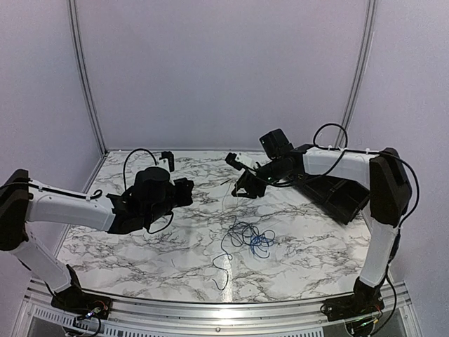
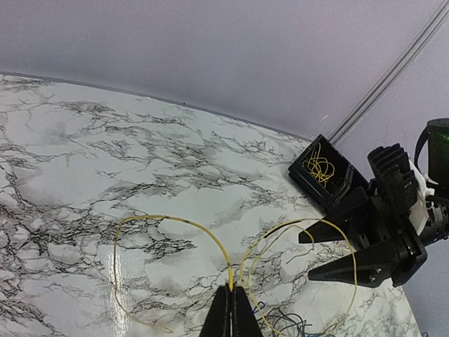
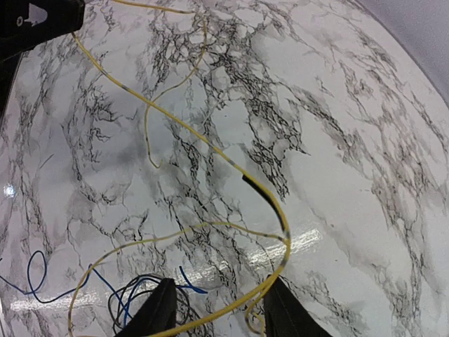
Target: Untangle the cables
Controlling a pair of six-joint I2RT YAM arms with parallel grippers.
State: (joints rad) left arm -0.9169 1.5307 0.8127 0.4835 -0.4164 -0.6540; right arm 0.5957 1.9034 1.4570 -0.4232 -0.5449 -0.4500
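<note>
A long yellow cable (image 2: 203, 227) loops over the marble table (image 1: 140, 246). My left gripper (image 2: 233, 288) is shut on it, fingertips pinched tight well above the tabletop. In the top view the left gripper (image 1: 188, 191) sits left of centre. My right gripper (image 3: 219, 281) is open, and the yellow cable (image 3: 232, 162) runs loosely between its spread fingers. It hovers at centre right (image 1: 243, 187), facing the left gripper. A tangle of blue and black cables (image 1: 249, 237) lies on the table in front of both grippers, with the blue cable (image 3: 186, 279) near the right fingers.
A black bin (image 1: 340, 196) lies under the right forearm at the back right. In the left wrist view the bin (image 2: 312, 188) holds a small coil of yellow wire. Grey walls close in the table on three sides.
</note>
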